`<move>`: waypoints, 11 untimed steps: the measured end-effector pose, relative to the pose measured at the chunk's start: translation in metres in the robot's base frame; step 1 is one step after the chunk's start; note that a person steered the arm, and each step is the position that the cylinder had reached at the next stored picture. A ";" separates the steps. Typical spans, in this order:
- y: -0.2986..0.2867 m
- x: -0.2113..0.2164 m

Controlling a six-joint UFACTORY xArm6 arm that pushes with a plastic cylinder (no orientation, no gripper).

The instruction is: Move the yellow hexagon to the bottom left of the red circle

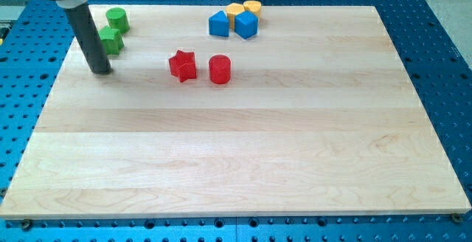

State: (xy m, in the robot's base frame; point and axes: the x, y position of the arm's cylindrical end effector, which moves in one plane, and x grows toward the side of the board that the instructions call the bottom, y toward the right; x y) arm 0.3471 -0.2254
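Observation:
The red circle (pixel 220 70) sits on the wooden board's upper middle, with a red star (pixel 182 65) just to its left. Two yellow blocks lie at the view's top: one (pixel 235 10) behind the blue blocks and one (pixel 252 7) to its right; which is the hexagon is hard to tell. My tip (pixel 101 71) rests on the board at the upper left, far to the left of the red star and well away from the yellow blocks.
A blue block (pixel 218 23) and a blue cube (pixel 245 25) sit in front of the yellow blocks. A green cylinder (pixel 116 19) and a green block (pixel 111 40) lie just right of my rod. The board (pixel 236 161) lies on a blue perforated table.

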 end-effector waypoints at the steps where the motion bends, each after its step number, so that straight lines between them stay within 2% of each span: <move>1: 0.025 -0.052; 3: 0.189 -0.146; 4: 0.223 -0.153; 5: 0.228 -0.155; 9: 0.248 -0.150; 10: 0.245 -0.076; 11: 0.246 -0.067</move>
State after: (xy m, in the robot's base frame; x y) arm 0.2803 0.0204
